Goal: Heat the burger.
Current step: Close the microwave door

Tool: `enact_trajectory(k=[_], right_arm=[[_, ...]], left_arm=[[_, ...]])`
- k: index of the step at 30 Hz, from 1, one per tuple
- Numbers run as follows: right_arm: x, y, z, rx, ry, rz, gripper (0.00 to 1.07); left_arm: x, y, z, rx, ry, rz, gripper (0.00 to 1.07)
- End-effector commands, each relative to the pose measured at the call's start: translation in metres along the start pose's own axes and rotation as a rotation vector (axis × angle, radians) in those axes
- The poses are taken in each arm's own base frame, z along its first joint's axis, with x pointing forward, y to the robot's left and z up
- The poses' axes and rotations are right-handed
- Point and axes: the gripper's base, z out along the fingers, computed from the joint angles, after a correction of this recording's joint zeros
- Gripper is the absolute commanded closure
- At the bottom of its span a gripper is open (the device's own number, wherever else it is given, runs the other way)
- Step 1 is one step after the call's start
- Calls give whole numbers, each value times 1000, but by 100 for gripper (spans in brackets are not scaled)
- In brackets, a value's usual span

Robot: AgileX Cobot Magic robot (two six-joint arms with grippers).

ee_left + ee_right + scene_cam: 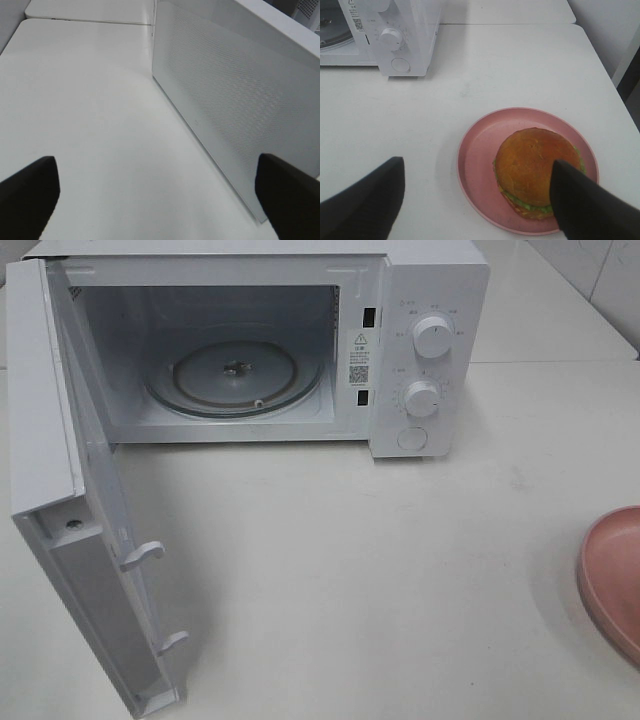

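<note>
The burger, a golden-brown bun with green lettuce at its edge, lies on a pink plate in the right wrist view. My right gripper hovers over the plate, open wide, and one finger hides part of the burger. In the exterior high view only the plate's rim shows at the right edge; the burger and both arms are out of view there. My left gripper is open and empty over bare table, beside the outer face of the microwave door.
The white microwave stands at the back of the table. Its door is swung wide open toward the front left. A glass turntable lies in the empty cavity. Two knobs are on the right panel.
</note>
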Motion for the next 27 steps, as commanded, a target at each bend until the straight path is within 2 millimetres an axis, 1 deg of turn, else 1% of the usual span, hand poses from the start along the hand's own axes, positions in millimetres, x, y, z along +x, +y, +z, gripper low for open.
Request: enact_trajectory(k=[1, 5, 6, 8, 10, 11, 12, 13, 14, 15, 16, 17, 18, 19, 20, 21, 22, 23, 24, 25, 26, 27], right_arm=[[3, 0, -2, -6, -23, -12, 31], [3, 0, -2, -6, -23, -12, 31], [3, 0, -2, -6, -23, -12, 31], [3, 0, -2, -6, -23, -12, 31], [3, 0, -2, -6, -23, -12, 31], [3, 0, -2, -6, -23, -12, 31], [3, 0, -2, -6, -23, -12, 31], [3, 0, -2, -6, -23, -12, 31], [3, 0, -2, -6, -23, -12, 31], [3, 0, -2, -6, -23, -12, 31], [3, 0, -2, -6, -23, -12, 31], [3, 0, -2, -6, -23, -12, 31], [3, 0, -2, -6, -23, -12, 31], [3, 0, -2, -6, -23, -12, 31], [3, 0, -2, -6, -23, -12, 31], [3, 0, -2, -6, -23, -12, 31], [3, 0, -2, -6, -23, -12, 31], [3, 0, -2, -6, -23, -12, 31], [3, 0, -2, -6, -23, -12, 31], [3, 0, -2, -6, -23, -12, 31], [3, 0, -2, -6, -23, -12, 31], [3, 0, -2, -6, -23, -12, 31]], left_arm=[[-2, 3, 1, -33, 1, -11, 9], [-8, 4, 0, -49, -14, -8, 9], [-12, 5, 2, -56, -15, -5, 11], [-13, 5, 3, -59, -13, -4, 12], [-16, 7, 7, -77, 7, -3, 19], [-16, 7, 7, -77, 7, -3, 19], [-19, 9, 8, -93, 8, -7, 27], [-21, 9, 10, -99, -2, -4, 32], [-21, 9, 10, -99, -2, -4, 32], [-27, 10, 13, -101, -36, 0, 43], [-29, 10, 16, -101, -53, 2, 50], [-29, 10, 16, -101, -53, 2, 50], [-32, 11, 23, -98, -67, 0, 63], [-32, 11, 23, -98, -67, 0, 63], [-32, 12, 31, -100, -56, -1, 76], [-32, 12, 35, -101, -42, -2, 82], [-32, 12, 35, -101, -42, -2, 82], [-31, 13, 45, -102, -15, -4, 93], [-31, 14, 50, -103, -8, -5, 99], [-31, 14, 50, -103, -8, -5, 99], [-32, 15, 59, -104, -12, -6, 107], [-32, 15, 59, -104, -12, -6, 107]])
